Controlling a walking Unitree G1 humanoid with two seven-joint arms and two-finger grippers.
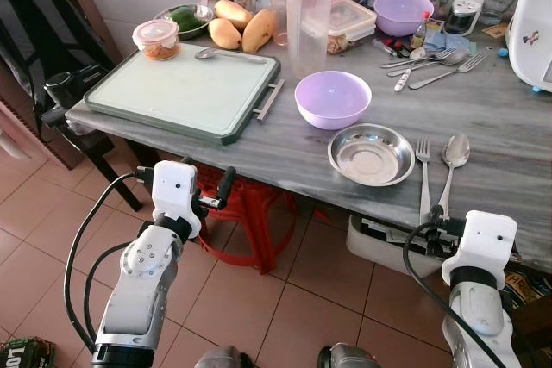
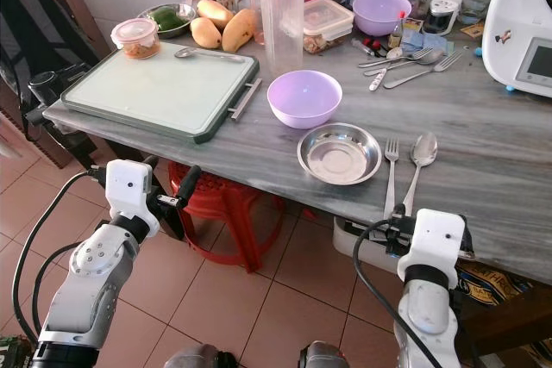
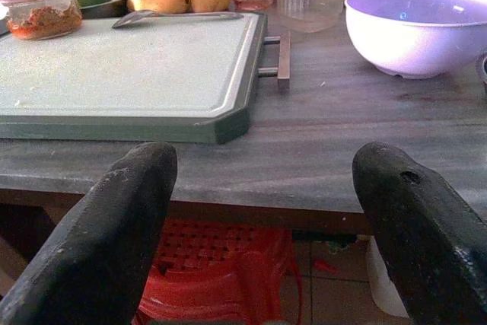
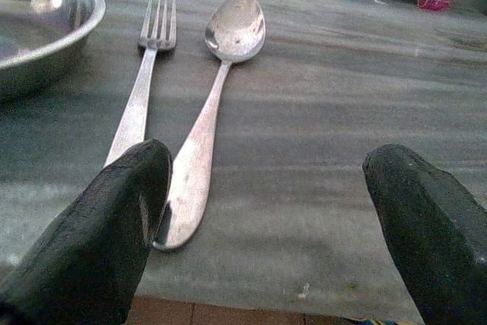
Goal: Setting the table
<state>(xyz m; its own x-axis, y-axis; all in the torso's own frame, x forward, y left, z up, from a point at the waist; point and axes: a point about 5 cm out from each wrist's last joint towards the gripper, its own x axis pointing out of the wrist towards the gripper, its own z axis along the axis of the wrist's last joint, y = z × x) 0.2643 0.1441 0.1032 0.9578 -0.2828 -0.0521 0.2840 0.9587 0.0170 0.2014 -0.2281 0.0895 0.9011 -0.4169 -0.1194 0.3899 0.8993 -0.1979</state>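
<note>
The right gripper [image 4: 262, 226] is wide open and holds nothing. It sits at the near edge of the grey table [image 1: 483, 127], and its two black fingers [image 4: 99, 226] point along the table top. One finger is just in front of the handle ends of the fork [image 4: 144, 89] and the spoon [image 4: 217, 104], very close to them, but I cannot tell if it touches them. The fork and the spoon lie flat, side by side, with the fork nearer the steel plate [image 1: 371, 154]. The steel plate is empty and sits just beside the fork. A purple bowl [image 1: 333, 98] stands just behind the plate. The left gripper [image 3: 266, 226] is wide open too and holds nothing. It hangs in front of the table edge, a bit above the table top, above a red stool [image 3: 221, 264]. It faces the corner of a big green cutting board [image 1: 185, 92]. A loose spoon [image 1: 228, 55] lies at the far side of that board. A small tub with a pink lid [image 1: 157, 39] stands at the far corner of the board, and some mangoes [image 1: 246, 28] lie behind it. More forks and spoons [image 1: 435, 62] lie farther back on the table, near a second purple bowl [image 1: 402, 11].
</note>
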